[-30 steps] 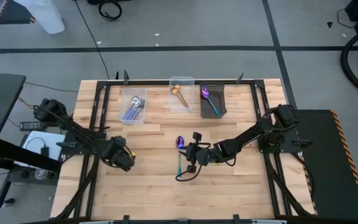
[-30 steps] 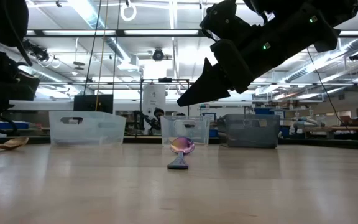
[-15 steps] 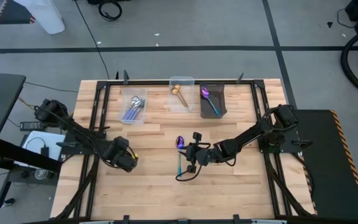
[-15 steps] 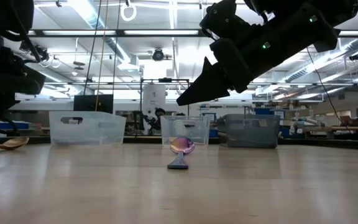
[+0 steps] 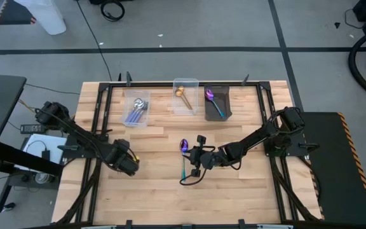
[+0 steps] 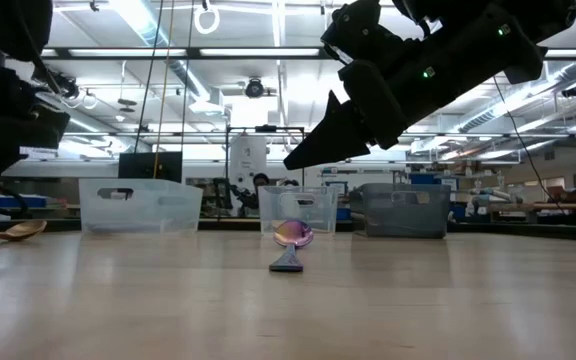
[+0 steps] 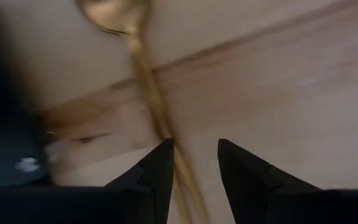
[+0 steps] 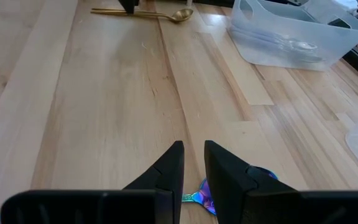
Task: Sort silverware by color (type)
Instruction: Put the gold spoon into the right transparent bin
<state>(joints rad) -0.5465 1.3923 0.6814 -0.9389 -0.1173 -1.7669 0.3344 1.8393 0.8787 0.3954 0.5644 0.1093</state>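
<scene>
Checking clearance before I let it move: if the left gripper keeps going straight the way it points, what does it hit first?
Probably the gold spoon: its handle runs between the open fingers of the left gripper, lying on the wooden table. Depth is unclear.

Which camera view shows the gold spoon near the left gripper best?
The left wrist view: the gold spoon fills it, its handle running between the open left gripper fingers. The right wrist view shows it whole but far off, the low view only at the edge, and the high view hardly at all.

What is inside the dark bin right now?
The dark bin holds at least one iridescent spoon, purple bowl and teal handle. Whether more lie under it cannot be told; in the low view the bin's wall hides its contents.
</scene>
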